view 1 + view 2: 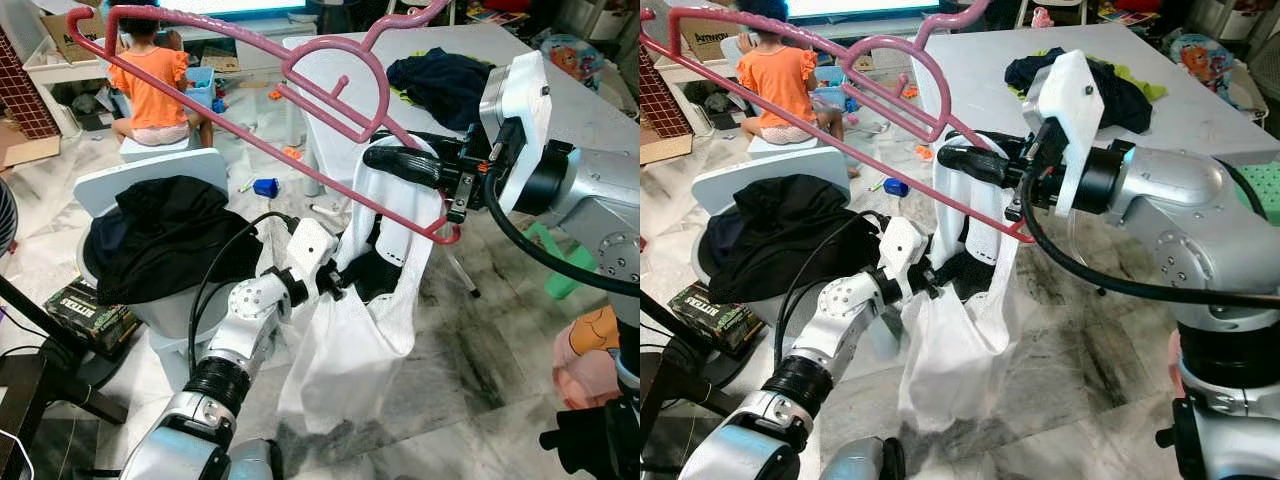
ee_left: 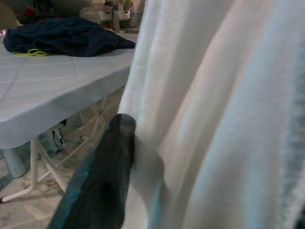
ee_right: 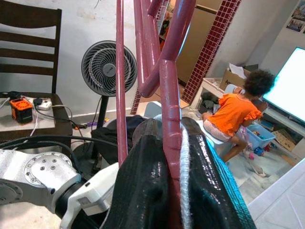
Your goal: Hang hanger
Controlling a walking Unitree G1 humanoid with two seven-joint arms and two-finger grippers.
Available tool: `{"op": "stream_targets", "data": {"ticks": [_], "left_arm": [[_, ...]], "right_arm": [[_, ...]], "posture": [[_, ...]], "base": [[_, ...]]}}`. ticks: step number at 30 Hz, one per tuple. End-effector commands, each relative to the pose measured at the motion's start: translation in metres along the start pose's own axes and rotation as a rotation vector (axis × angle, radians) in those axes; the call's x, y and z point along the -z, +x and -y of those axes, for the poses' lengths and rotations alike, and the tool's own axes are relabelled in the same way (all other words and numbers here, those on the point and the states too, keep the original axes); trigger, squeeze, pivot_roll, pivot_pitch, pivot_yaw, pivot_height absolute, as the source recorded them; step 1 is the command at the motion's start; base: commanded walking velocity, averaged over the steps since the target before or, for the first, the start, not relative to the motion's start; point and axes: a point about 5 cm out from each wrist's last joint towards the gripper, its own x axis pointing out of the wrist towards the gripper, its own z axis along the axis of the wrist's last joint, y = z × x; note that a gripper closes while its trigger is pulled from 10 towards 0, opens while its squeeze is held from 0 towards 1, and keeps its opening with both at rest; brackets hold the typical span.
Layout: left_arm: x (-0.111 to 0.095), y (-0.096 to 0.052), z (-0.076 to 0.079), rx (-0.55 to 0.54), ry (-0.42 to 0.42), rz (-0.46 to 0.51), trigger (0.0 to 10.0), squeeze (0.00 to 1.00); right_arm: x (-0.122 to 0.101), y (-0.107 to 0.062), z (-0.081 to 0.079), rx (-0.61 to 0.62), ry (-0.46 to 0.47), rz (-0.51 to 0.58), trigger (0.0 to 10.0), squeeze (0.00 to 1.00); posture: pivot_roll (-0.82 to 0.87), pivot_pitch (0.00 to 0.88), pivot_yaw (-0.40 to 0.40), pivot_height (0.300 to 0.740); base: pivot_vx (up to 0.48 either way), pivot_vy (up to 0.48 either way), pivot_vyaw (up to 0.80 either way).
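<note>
Right gripper (image 1: pixel 405 165) clamps pink hanger (image 1: pixel 300 70) near lower arm, white shirt (image 1: pixel 350 340) draped there. Left gripper (image 1: pixel 335 280) pinches shirt cloth. Hanger looks stiff, light; shirt soft, slippery. Best hold: hanger's rigid bar. Worktop (image 1: pixel 590 110) behind.
</note>
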Motion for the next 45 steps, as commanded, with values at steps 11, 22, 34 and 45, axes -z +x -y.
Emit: {"op": "stream_targets", "data": {"ticks": [11, 22, 34, 45], "left_arm": [[0.005, -0.007, -0.001, 0.016, -0.008, -0.01, 0.0, 0.0], [0.005, -0.007, -0.001, 0.016, -0.008, -0.01, 0.0, 0.0], [0.014, -0.016, -0.002, 0.043, -0.036, -0.06, 0.0, 0.0], [0.039, -0.025, -0.014, -0.019, -0.029, -0.311, 0.0, 0.0]], "right_arm": [[0.001, -0.006, -0.001, 0.007, 0.014, 0.018, 10.0, 0.0], [0.001, -0.006, -0.001, 0.007, 0.014, 0.018, 10.0, 0.0], [0.015, -0.007, 0.015, 0.147, 0.094, 0.069, 10.0, 0.0], [0.091, -0.01, 0.029, 0.424, 0.086, -0.172, 10.0, 0.0]], "posture": [[-0.1, 0.0, 0.02, 0.74], [-0.1, 0.0, 0.02, 0.74], [-0.09, 0.0, 0.013, 0.74], [-0.08, 0.0, 0.025, 0.74]], "base": [[0.0, 0.0, 0.0], [0.0, 0.0, 0.0], [0.0, 0.0, 0.0], [0.0, 0.0, 0.0]]}}
